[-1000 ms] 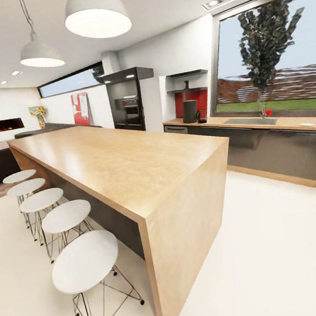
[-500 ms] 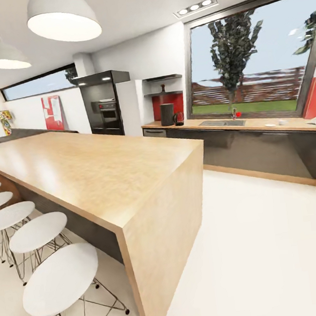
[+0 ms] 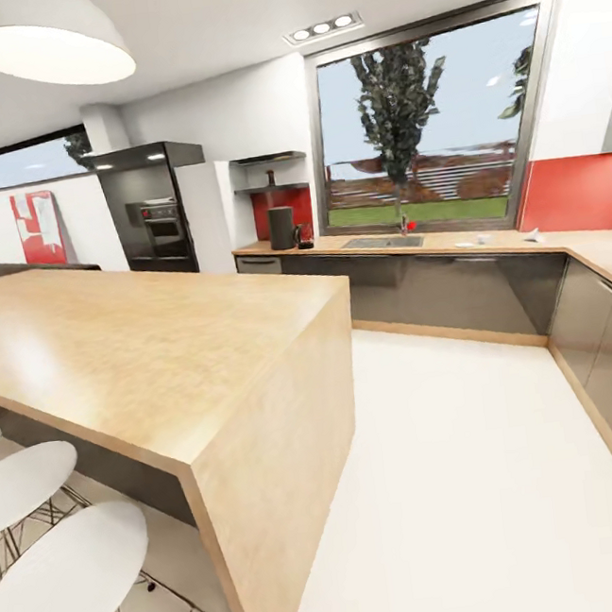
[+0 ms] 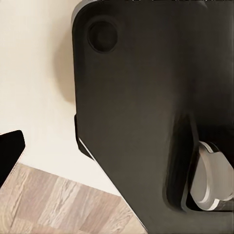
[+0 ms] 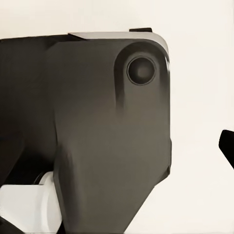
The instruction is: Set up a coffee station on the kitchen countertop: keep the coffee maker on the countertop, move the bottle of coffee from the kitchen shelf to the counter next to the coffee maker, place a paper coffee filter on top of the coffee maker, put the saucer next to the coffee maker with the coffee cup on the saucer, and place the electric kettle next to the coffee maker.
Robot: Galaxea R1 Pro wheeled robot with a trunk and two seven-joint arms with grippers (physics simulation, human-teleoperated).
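1. The island worktop [image 3: 140, 353] is large and near; its corner stands close to the robot's way, so I judge that a tight turn could bump it.
2. The far worktop [image 3: 451, 244] under the window carries the coffee maker [image 3: 281, 227] at its left end, with the electric kettle [image 3: 305, 236] just beside it.
3. A bottle [image 3: 270, 176] stands on the shelf [image 3: 272, 188] above; probably the coffee.
4. No writing can be read.
5. Whether either claw is spread or pressed together, I cannot tell.

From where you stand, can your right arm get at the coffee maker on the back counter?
Probably not. The coffee maker stands far across the floor on the back counter, past the wooden island. The robot would likely have to drive closer first.
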